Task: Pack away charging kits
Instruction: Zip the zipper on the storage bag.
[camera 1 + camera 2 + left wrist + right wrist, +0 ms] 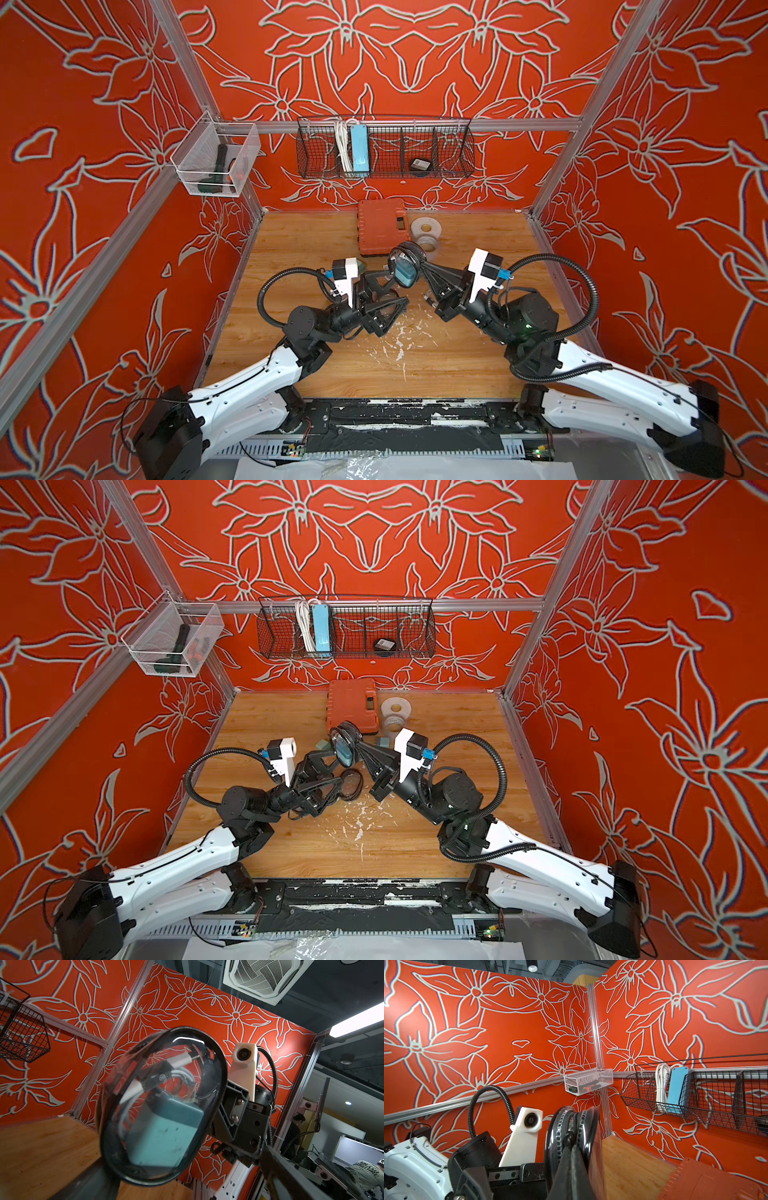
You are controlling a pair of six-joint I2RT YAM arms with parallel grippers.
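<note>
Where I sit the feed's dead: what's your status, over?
Right tool shut on pouch, held up, plug and cable inside. Left tool open beside it. Case and tape behind.

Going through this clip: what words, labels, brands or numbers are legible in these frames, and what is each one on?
Nothing reads with certainty.
Shirt of a person outside the cell: two lines of print, the lower perhaps "CULTURE"; blurred.
Cable inside the pouch: small round mark, illegible.
Black item in the wire basket: pale label, too small to read.
</note>
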